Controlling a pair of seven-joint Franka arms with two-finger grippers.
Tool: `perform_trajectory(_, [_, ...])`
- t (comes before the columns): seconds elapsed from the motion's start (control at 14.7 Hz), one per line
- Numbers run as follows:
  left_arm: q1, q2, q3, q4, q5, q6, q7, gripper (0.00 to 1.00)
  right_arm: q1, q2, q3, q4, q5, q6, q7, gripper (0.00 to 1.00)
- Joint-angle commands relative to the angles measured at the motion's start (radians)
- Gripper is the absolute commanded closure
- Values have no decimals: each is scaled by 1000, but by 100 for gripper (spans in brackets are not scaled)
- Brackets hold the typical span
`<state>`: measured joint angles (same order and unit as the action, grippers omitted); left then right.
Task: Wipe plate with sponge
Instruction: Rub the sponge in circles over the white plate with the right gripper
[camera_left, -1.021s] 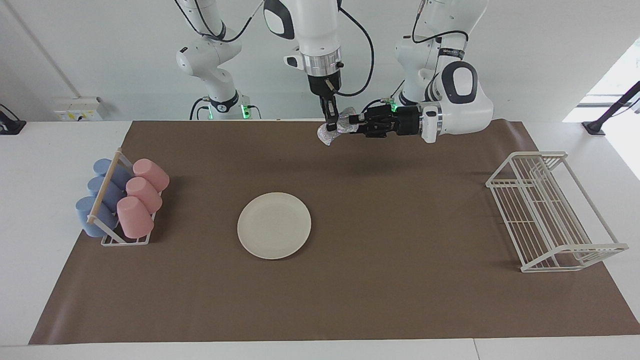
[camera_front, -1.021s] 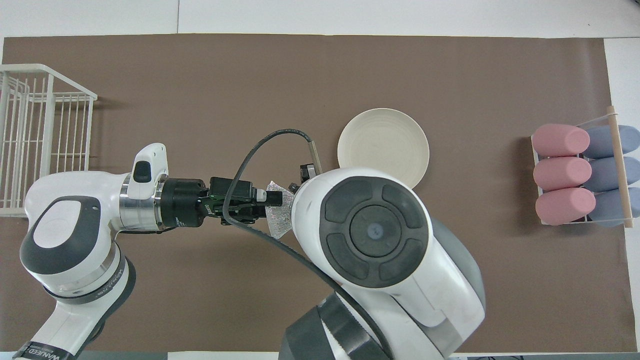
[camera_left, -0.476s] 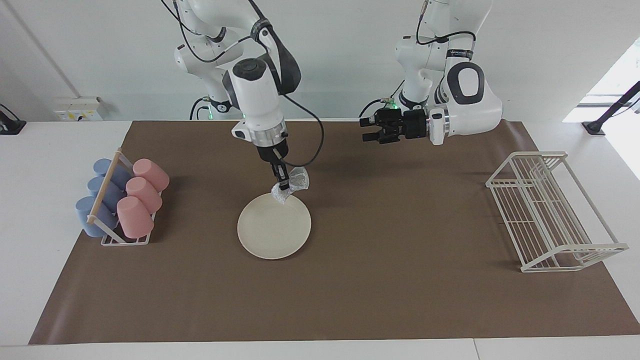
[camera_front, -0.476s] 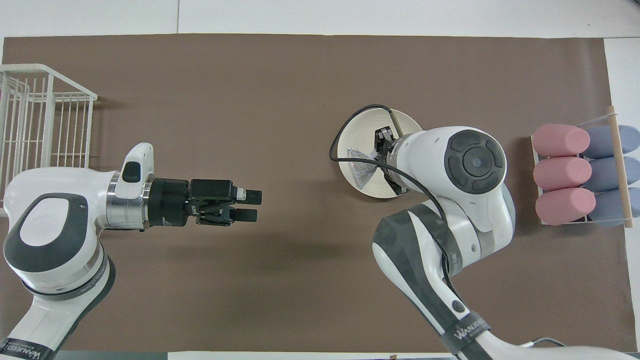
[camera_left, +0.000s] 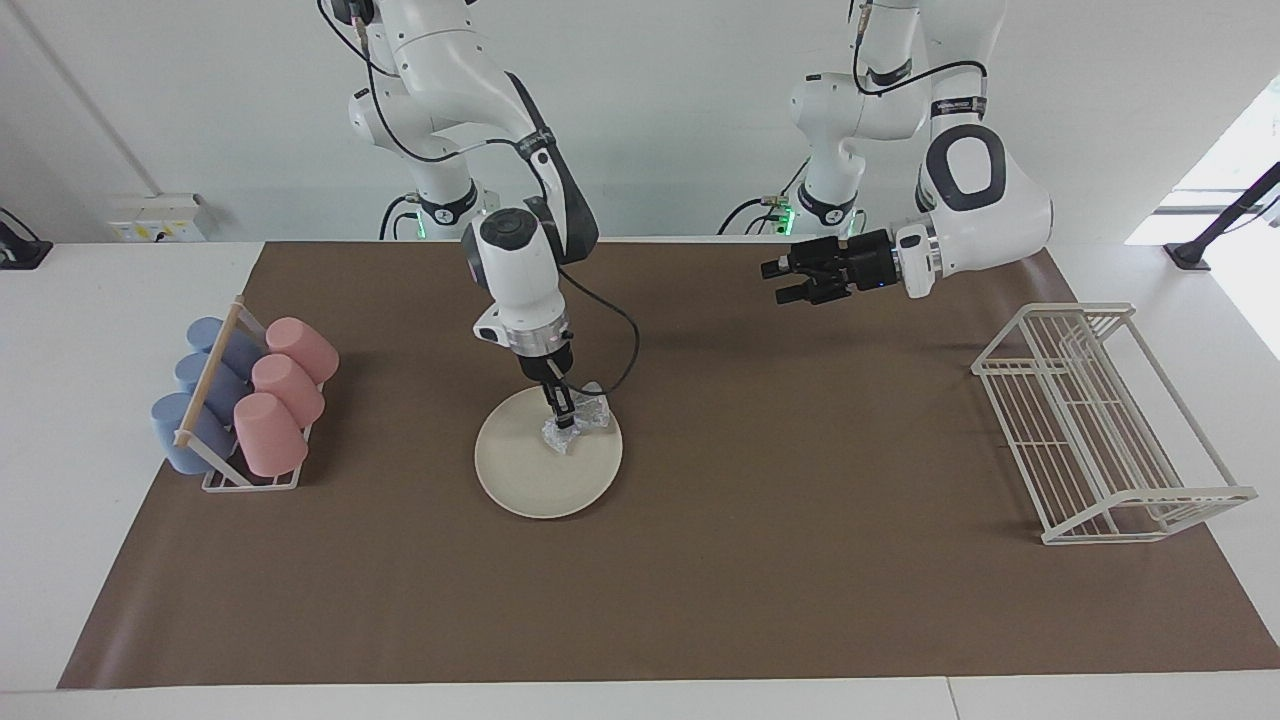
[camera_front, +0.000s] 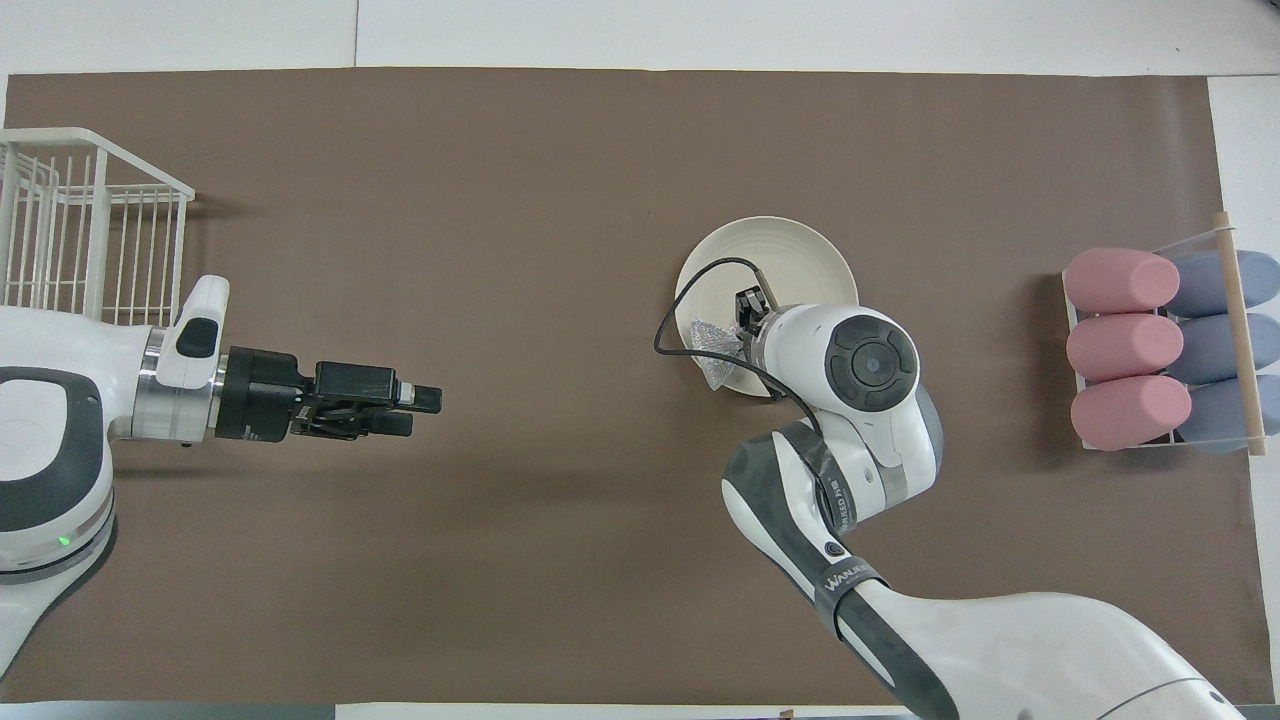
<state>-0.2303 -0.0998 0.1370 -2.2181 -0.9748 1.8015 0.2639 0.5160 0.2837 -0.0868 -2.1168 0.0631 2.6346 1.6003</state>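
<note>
Pressing on the plate (camera_left: 530, 480), near the table's middle: sponge (camera_left: 575, 425), clamped in the right gripper (camera_left: 563, 418) at the rim nearest the robots; left gripper (camera_left: 780, 282), fingers apart, empty, over bare mat (camera_left: 700, 600); arm draws back.

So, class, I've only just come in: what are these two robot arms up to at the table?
The right gripper is shut on the lumpy silvery mesh sponge and has it down on the round cream-white plate, at the part of the plate nearer the robots. The left gripper is open and empty, held in the air over the brown mat, drawing back from the plate. A white wire rack and a stand of pink and blue cups sit at the table's two ends.
</note>
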Motion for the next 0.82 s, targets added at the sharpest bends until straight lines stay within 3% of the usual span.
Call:
perform_trajectory(0.0, [20, 52, -5, 72, 180, 27, 3, 0, -24, 11, 4, -8, 14, 2, -86, 100])
perform_trajectory(0.34, [32, 71, -5, 107, 522, 96, -3, 0, -164, 14, 4, -28, 14, 16, -376, 100])
perform_trajectory(0.54, [35, 89, -4, 100, 643, 191, -44, 0, -145, 14, 6, -31, 55, 28, -352, 100])
perform_trajectory(0.75, [42, 91, -4, 100, 691, 210, -69, 0, -38, 12, 6, -32, 209, 30, -277, 100])
